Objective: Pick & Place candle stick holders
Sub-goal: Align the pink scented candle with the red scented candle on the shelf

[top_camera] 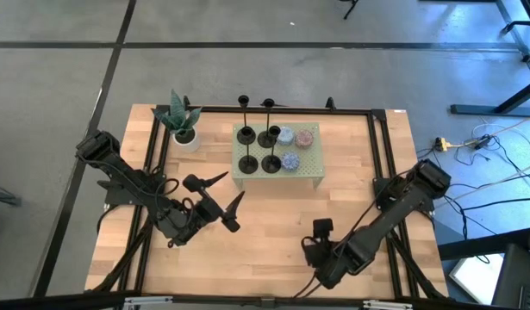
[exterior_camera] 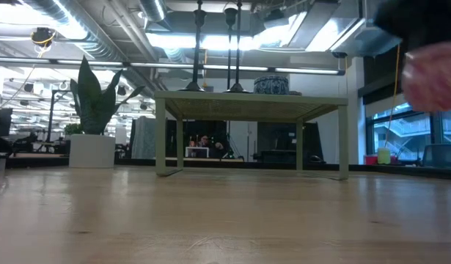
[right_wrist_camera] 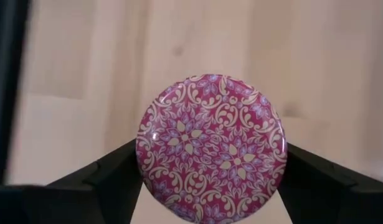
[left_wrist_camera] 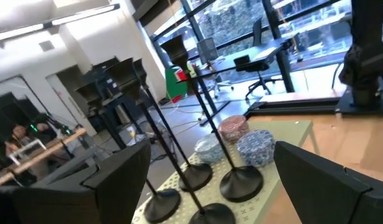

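Observation:
Four black candle stick holders (top_camera: 258, 150) stand on their disc bases on a pale green perforated stand (top_camera: 310, 170) at the table's far middle. In the left wrist view their bases (left_wrist_camera: 241, 183) and thin stems show close ahead. My left gripper (top_camera: 223, 196) hovers open just left of and nearer than the stand, level, with nothing between its fingers (left_wrist_camera: 213, 163). My right gripper (top_camera: 321, 232), near the table's front right, is shut on a pink patterned round puck (right_wrist_camera: 211, 146). That puck shows as a pink blur (exterior_camera: 433, 77) high in the low view. My right gripper pinches the pink puck between its two fingers, one on each opposite side of the round rim (right_wrist_camera: 140, 163). The fingers slant steeply down from above. The puck's patterned flat face is turned toward the wrist camera, and the puck hangs lifted clear of the table.
Three more round pucks (top_camera: 296, 143) sit on the stand's right half, beside the holders. A potted green plant (top_camera: 182, 122) stands at the far left corner. A black frame rail (top_camera: 381, 151) borders the table. Bare wood (top_camera: 265, 232) lies between the two arms.

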